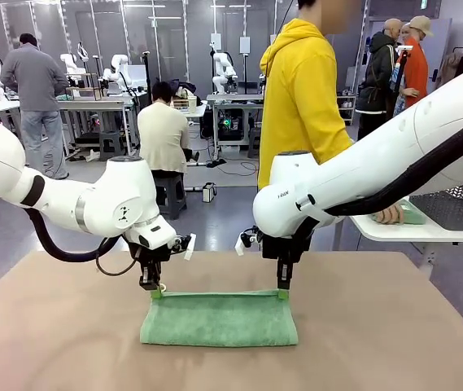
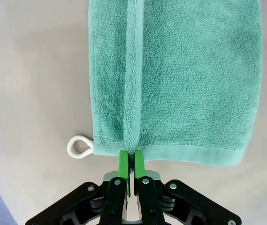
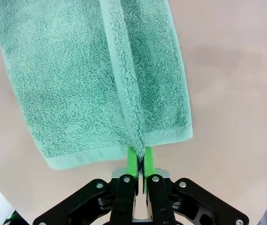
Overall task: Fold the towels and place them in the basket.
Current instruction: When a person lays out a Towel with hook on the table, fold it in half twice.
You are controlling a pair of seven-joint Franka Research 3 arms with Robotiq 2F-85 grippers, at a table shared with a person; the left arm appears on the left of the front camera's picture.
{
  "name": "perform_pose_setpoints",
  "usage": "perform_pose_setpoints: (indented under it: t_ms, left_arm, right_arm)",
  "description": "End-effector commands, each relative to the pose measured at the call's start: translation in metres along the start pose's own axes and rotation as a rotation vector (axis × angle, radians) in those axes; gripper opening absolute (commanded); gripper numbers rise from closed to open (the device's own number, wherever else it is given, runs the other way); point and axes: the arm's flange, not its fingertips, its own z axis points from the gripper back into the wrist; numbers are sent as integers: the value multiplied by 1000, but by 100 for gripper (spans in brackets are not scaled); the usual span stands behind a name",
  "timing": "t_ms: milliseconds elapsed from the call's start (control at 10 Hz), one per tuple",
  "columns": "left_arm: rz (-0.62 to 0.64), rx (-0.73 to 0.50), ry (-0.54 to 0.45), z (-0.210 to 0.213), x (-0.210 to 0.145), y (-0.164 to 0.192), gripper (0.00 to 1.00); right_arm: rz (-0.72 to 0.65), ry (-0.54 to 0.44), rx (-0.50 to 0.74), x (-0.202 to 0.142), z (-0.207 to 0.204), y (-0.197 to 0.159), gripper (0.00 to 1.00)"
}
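A mint green towel [image 1: 219, 319] lies folded on the brown table [image 1: 394, 326], its far edge lifted a little. My left gripper [image 1: 155, 292] is shut on the towel's far left corner and my right gripper [image 1: 283, 292] is shut on the far right corner. The left wrist view has the towel [image 2: 180, 79] pinched at its edge by the left gripper [image 2: 131, 161], with a white loop [image 2: 79, 146] beside it. In the right wrist view the right gripper [image 3: 139, 157] pinches a raised fold of the towel [image 3: 91, 79]. The dark mesh basket [image 1: 459, 204] stands on a white side table at the right.
A person in a yellow hoodie [image 1: 300, 90] stands at the far side, one hand [image 1: 390, 214] resting on a light green cloth [image 1: 412, 214] on the white side table [image 1: 394, 230] beside the basket. Bare brown tabletop surrounds the towel.
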Motion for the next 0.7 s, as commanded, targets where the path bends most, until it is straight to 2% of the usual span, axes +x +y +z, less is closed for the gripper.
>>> perform_pose_setpoints:
  t_ms: [0, 300, 400, 500, 600]
  left_arm:
    - [-35, -8, 7, 1, -3, 12, 6]
    - [11, 37, -2, -1, -1, 15, 6]
    - [12, 38, -3, 0, 1, 16, 6]
    - [12, 40, -1, 0, 0, 16, 15]
    - [8, 40, -7, 1, 1, 16, 43]
  right_arm:
    - [34, -16, -1, 1, -2, -9, 7]
    - [29, -39, -30, 2, -6, -10, 7]
    - [28, -49, -30, 2, -6, -10, 12]
    - [25, -53, -32, 2, -6, -10, 18]
    - [27, -58, -35, 1, -5, -10, 34]
